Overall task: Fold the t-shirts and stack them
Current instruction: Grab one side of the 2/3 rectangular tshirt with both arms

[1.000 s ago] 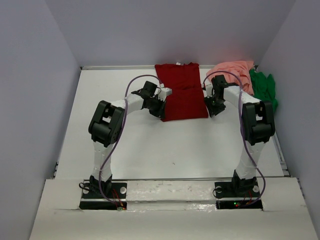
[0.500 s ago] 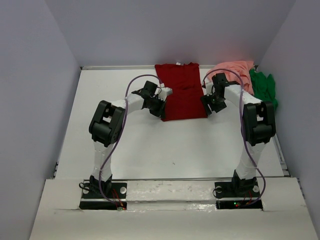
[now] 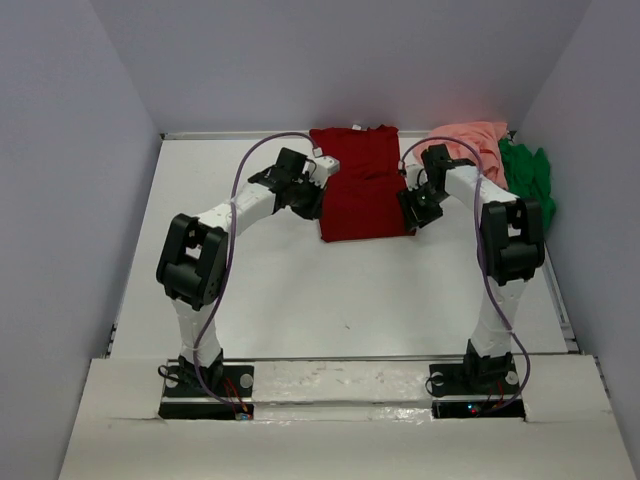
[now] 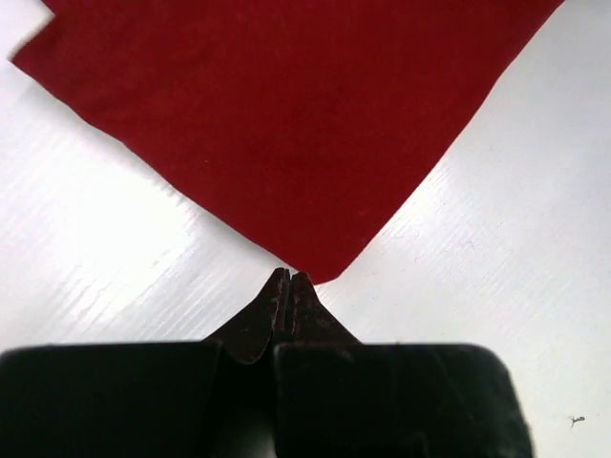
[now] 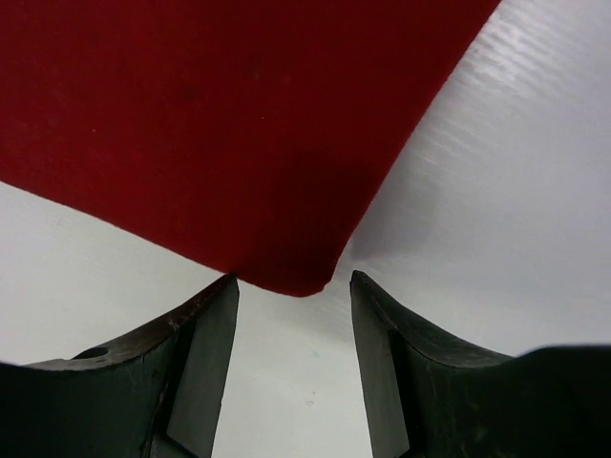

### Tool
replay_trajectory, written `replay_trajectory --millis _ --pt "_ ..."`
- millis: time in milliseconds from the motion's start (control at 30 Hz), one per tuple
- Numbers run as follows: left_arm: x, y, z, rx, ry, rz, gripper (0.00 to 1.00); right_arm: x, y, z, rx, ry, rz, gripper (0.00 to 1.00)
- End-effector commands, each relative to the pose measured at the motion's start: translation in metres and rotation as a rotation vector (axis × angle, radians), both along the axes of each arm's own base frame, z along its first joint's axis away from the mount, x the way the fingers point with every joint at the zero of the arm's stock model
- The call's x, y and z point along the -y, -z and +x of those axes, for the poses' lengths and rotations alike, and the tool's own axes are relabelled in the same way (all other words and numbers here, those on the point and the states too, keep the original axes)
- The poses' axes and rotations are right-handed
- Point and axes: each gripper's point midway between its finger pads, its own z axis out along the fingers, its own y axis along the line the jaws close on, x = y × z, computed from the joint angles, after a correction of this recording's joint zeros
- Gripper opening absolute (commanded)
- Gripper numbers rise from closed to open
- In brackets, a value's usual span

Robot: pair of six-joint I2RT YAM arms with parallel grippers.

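- My right gripper (image 5: 292, 281) stands open, a finger on each side of the red shirt's (image 5: 220, 124) near-right corner, which lies just ahead.
- My left gripper (image 4: 288, 279) is closed and raised clear of the near-left corner.
- The shirt lies flat, far-middle on the table (image 3: 300, 300), its long axis running away from me. Each arm is nearest its own corner.
- The pink shirt (image 3: 470, 140) and green shirt (image 3: 530, 175) lie far right.
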Motion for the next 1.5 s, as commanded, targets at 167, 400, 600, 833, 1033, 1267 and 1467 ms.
replay_trajectory --millis 167,400,600,833,1033,1267,1467 --pt "-0.024 -0.013 0.003 0.041 -0.049 -0.007 0.00 -0.002 0.016 0.001 -0.058 0.001 0.020 0.55" --pt "-0.028 -0.008 0.003 0.026 -0.058 -0.012 0.00 -0.004 0.028 -0.004 -0.095 -0.003 0.028 0.53" --pt "-0.032 -0.002 0.001 0.005 -0.068 -0.022 0.00 -0.005 0.030 -0.006 -0.107 -0.010 0.037 0.32" --pt "-0.041 -0.003 0.007 -0.013 -0.107 -0.055 0.00 -0.005 0.033 -0.011 -0.122 -0.013 0.038 0.13" --pt "-0.049 0.008 -0.002 -0.103 -0.138 -0.149 0.11 -0.006 0.033 -0.012 -0.132 -0.012 0.040 0.05" --pt "-0.026 0.008 -0.030 -0.225 -0.066 -0.329 0.45 -0.004 0.035 -0.012 -0.136 -0.011 0.028 0.02" --pt "-0.017 0.013 -0.039 -0.263 -0.050 -0.364 0.58 -0.003 0.035 -0.011 -0.137 -0.015 0.024 0.02"
